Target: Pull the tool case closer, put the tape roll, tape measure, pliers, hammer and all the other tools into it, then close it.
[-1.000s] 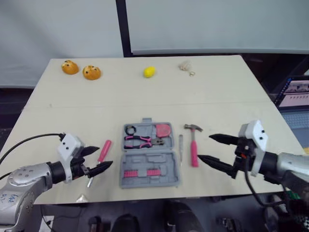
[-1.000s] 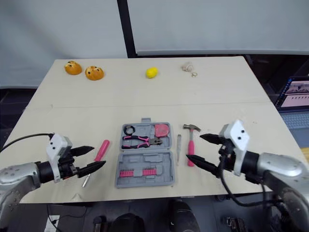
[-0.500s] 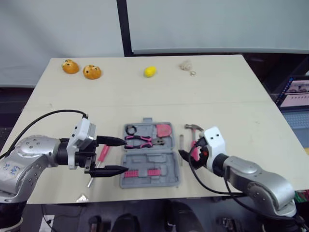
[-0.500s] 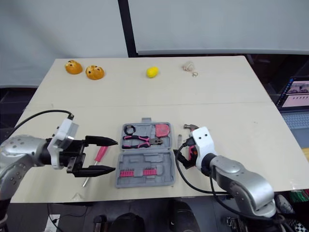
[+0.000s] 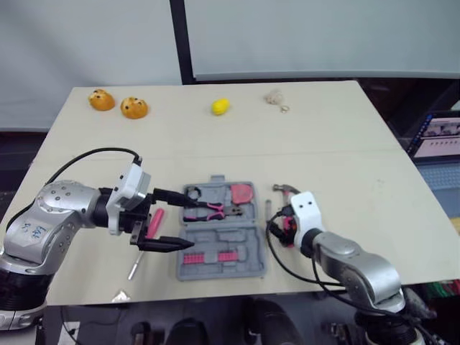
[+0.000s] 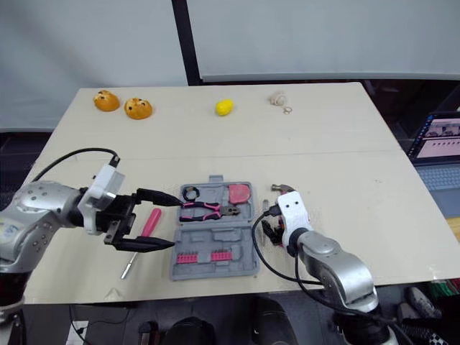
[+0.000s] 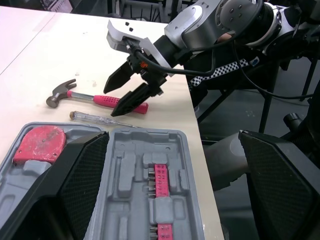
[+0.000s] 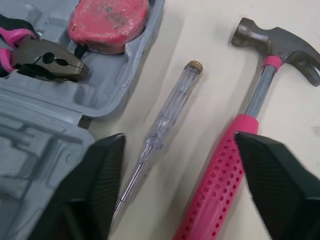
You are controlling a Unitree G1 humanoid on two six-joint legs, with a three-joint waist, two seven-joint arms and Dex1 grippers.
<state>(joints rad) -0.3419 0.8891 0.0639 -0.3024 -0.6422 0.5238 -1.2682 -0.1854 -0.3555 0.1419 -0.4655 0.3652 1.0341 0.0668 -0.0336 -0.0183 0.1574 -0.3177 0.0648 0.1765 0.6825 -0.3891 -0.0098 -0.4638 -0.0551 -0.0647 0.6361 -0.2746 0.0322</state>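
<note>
— Left tool (image 5: 187, 220) spread wide at the tool case's (image 5: 223, 248) left edge!
— Right tool (image 7: 112, 100) gaping too, over the hammer (image 8: 248, 112) just right of the case, on the surface (image 5: 323, 136).

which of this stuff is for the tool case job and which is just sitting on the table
For the job: tool case, tape roll, tape measure, pliers, hammer, clear screwdriver, pink screwdriver.
Lying about: two orange round things, yellow lemon, beige object.
</note>
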